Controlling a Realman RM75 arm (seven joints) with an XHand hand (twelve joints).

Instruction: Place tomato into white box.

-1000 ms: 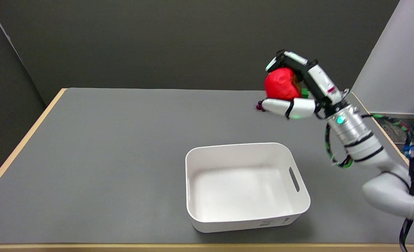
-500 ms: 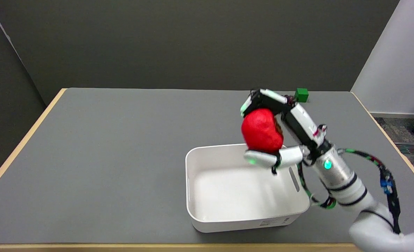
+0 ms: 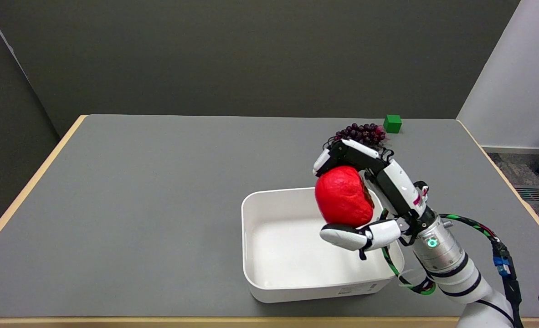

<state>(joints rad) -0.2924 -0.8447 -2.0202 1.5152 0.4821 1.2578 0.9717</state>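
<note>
while gripped by the right hand, tomato above white box

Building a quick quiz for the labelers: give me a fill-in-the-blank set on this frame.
1. The right hand grips a ____ tomato.
2. The tomato hangs over the white ____, which has nothing inside it.
3. Near the table's far edge, the grapes lie beside a green ____.
4. The box has a handle slot in its ____ wall, as the picture shows it.

Missing words: red; box; cube; right
</note>
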